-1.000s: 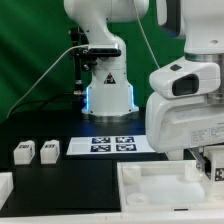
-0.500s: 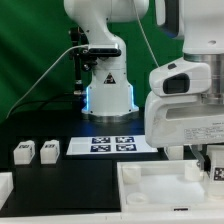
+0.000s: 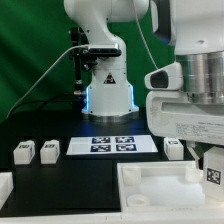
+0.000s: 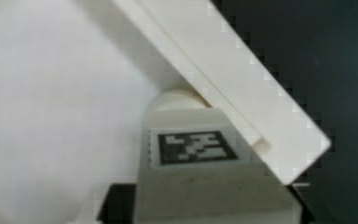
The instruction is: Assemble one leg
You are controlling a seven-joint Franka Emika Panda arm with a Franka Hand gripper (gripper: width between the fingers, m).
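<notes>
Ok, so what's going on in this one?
The robot arm's claw looks closed on one small white leg, whose tag faces the wrist camera. It holds the leg at the raised rim of the big white tray on the exterior view's right. Three more legs sit on the black table: two on the exterior view's left and one behind the tray. The marker board lies in front of the robot's base. The held leg does not look attached yet.

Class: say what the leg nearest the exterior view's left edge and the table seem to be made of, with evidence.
Leg: likely moulded plastic, matte white, uniform colour with crisp edges. Table: black, matte, no glare; material itself unclear.
</notes>
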